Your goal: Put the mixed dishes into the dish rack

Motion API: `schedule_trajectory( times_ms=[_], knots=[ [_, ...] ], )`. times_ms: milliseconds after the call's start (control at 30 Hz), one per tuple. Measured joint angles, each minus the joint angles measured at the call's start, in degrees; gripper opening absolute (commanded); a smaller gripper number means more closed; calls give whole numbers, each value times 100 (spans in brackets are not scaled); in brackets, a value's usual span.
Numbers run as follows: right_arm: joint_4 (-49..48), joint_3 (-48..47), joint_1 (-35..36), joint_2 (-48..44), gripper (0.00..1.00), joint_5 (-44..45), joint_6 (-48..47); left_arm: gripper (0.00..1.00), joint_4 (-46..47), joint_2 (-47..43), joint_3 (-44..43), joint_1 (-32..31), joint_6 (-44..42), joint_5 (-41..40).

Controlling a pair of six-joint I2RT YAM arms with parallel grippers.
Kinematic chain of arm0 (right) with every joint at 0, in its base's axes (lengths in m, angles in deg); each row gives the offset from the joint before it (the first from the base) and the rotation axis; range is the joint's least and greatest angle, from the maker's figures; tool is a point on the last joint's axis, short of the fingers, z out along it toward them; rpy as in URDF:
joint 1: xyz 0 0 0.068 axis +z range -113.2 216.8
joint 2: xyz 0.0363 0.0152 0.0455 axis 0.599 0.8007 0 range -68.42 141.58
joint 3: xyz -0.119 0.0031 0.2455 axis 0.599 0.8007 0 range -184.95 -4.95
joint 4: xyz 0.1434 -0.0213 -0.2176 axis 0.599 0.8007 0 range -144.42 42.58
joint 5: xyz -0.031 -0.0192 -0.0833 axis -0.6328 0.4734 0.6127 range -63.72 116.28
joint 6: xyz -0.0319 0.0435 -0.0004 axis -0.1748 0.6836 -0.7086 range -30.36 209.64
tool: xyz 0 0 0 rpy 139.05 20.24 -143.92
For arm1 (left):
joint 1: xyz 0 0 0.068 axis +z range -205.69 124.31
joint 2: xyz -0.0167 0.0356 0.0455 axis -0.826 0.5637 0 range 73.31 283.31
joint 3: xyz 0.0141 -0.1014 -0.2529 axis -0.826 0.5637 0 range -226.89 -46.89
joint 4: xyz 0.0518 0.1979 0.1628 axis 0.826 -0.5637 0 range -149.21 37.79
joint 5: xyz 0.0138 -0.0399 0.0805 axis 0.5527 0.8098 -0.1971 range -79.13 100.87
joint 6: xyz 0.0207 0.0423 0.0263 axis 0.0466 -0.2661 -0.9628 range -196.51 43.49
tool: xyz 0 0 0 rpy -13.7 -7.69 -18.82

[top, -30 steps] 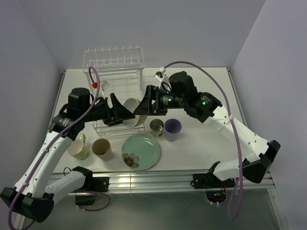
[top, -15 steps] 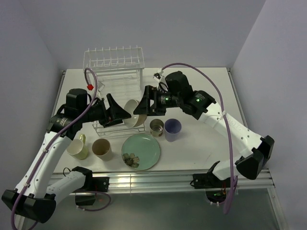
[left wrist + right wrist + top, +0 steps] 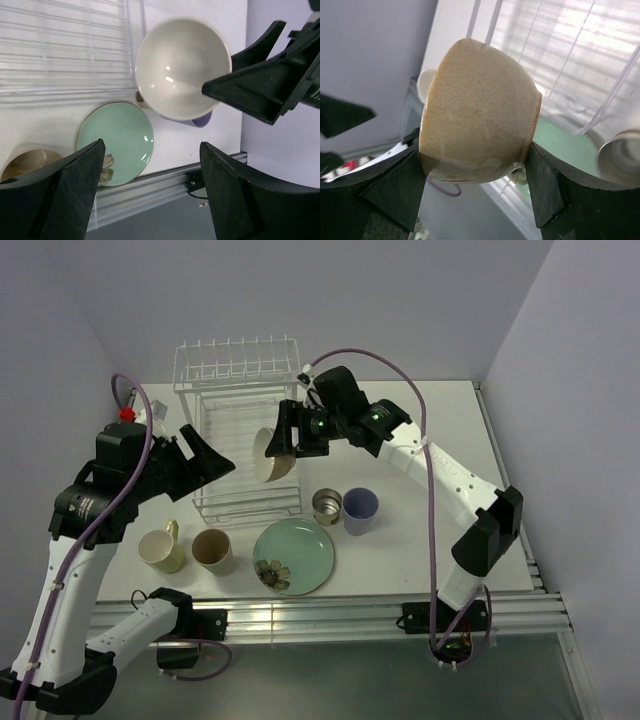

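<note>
While the right pincer [image 3: 476, 155] is gripping the cream bowl [image 3: 268, 458] sideways, the dish rack [image 3: 240, 498] is lying just beneath it, the left pincer [image 3: 208, 455] hanging released

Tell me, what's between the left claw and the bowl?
Top view: just open air between left gripper and cream bowl, with the wire floor of the dish rack underneath.
</note>
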Motion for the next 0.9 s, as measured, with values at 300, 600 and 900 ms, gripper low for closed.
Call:
schedule_trajectory(
  times_ms=[300, 600, 900],
  knots=[
    [573, -1178, 63, 1060, 0, 979, -787, 80, -597, -136, -70, 9, 11, -538],
    [1038, -2343, 415, 2135, 0, 1891, -1314, 80, -1036, -365, -72, 9, 184, -800],
    [1268, -2852, 914, 2905, 0, 2802, -1744, 79, -1419, -542, -83, 9, 293, -1023]
  ],
)
